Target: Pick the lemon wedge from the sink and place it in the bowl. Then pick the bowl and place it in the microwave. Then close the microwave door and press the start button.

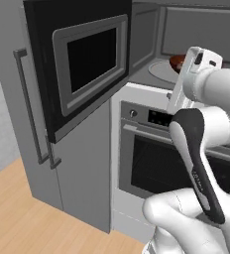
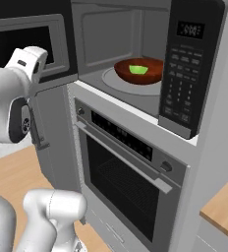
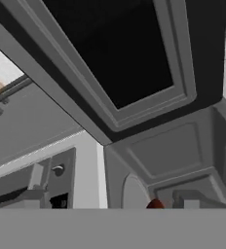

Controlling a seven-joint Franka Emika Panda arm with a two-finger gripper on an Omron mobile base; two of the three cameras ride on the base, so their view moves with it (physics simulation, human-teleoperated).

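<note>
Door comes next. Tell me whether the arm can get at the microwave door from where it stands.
Probably yes. The microwave door stands swung wide open beside the arm, its inner face unobstructed, and the bowl sits well inside on the turntable, clear of the door's swing.

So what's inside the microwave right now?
The microwave stands open, and on its pale turntable sits the dark reddish-brown bowl with the green lemon wedge in it. The control panel hides the right end of the inside.
</note>
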